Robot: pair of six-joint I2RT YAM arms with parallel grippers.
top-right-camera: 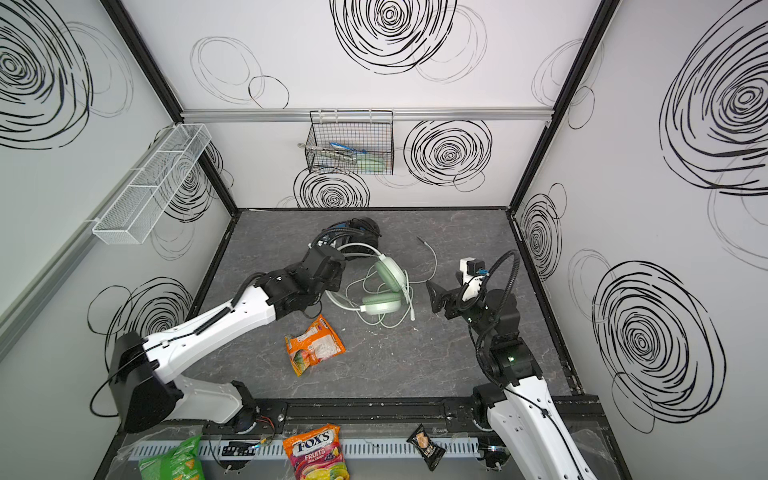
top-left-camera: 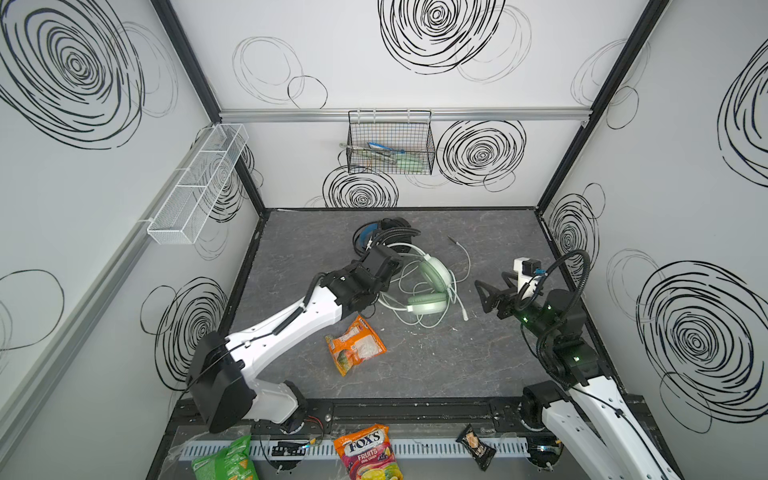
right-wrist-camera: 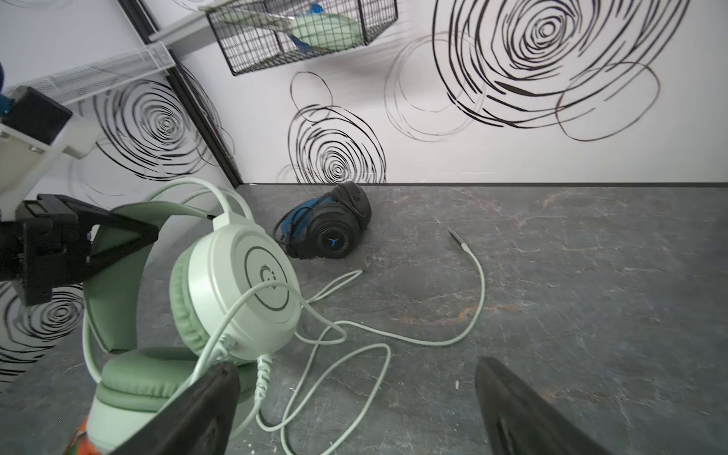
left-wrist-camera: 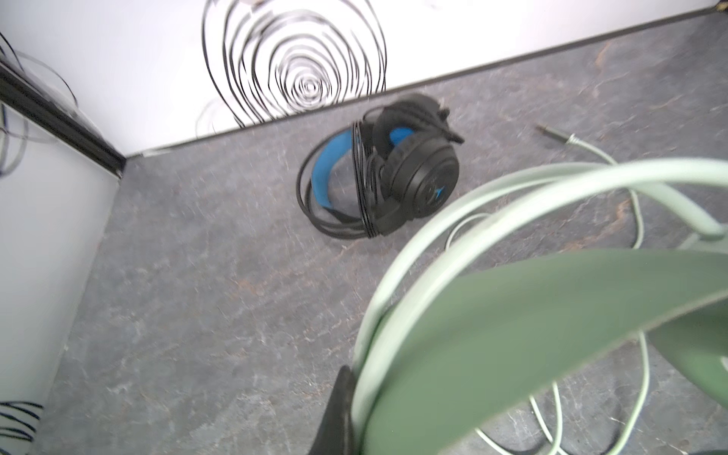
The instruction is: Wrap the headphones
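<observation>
Reaching from lower left to mid-frame with left arm (top-left-camera: 291,320), clamping green headset (top-left-camera: 432,274) in left gripper (right-wrist-camera: 151,231). Holding right gripper (top-left-camera: 481,296) wide open at centre-right, pointing left.

light: bright, even | shadows: soft | left wrist: motion-blurred | edges: bowed

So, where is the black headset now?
In both top views the black headset lies at the back of the table, near the rear wall, just behind the mint-green headset.
</observation>
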